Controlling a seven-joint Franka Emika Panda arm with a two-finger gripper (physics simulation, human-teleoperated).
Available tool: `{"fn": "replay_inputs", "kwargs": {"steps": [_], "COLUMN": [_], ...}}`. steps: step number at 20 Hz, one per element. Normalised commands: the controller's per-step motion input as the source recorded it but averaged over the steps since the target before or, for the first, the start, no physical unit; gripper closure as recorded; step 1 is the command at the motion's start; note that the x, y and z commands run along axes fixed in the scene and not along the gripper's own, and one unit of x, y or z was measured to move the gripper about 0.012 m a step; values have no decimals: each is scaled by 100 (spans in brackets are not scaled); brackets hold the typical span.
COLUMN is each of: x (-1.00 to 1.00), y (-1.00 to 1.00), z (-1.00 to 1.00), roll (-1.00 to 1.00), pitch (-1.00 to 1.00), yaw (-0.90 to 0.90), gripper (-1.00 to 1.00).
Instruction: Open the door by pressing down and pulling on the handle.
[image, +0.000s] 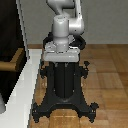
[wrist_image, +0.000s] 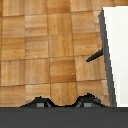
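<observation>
The door (image: 9, 27) is a tall dark panel at the exterior view's left, set in a white frame (image: 29, 75). The tan handle (image: 12, 61) juts out of the panel about halfway up. My gripper (image: 61, 62) hangs in front of the black pedestal, well to the right of the handle and about level with it, pointing down. Its fingers look spread, with nothing between them. In the wrist view the fingertips just show at the bottom edge, but the handle doesn't. The white frame (wrist_image: 117, 50) appears there, with a thin dark spike (wrist_image: 95, 55) sticking out from its edge.
The black robot pedestal (image: 64, 87) stands on the wooden floor (image: 107, 70). A grey wall lies behind. The white frame's base (image: 17, 107) runs along the exterior view's left.
</observation>
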Motion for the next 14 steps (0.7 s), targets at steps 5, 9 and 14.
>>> {"fn": "replay_inputs", "kwargs": {"steps": [5,9,14], "x": [0,0,0], "y": [0,0,0], "z": [0,0,0], "roll": [0,0,0], "pitch": [0,0,0], "yaw": [0,0,0], "gripper": [-100,-100,-100]}}
